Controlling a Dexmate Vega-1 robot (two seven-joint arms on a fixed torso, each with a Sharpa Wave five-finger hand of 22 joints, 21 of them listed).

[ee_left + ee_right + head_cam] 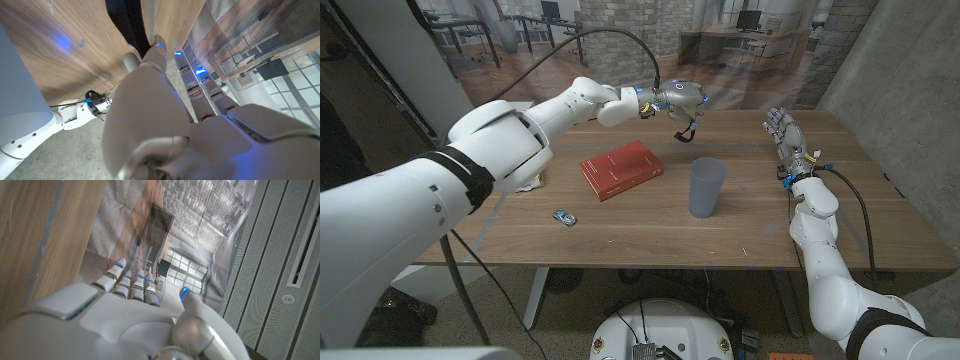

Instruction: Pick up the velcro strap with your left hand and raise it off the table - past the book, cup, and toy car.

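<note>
Head view: our left hand (678, 101) is out over the far side of the table (760, 235), fingers curled around the velcro strap (685, 129), which dangles as a dark loop clear of the wood, beyond the red book (621, 169), blue cup (707, 187) & toy car (563, 216). We judge the strap light, limp, floppy, so pinch mid-band w/ a firm grip. Right hand (784, 131) stands at the right edge, fingers apart, holding nothing.

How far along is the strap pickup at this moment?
Done: the left hand grips the black velcro strap, which dangles above the far part of the table, beyond the red book, blue cup and toy car. Left: little, perhaps raising higher. The right hand waits, open.
</note>
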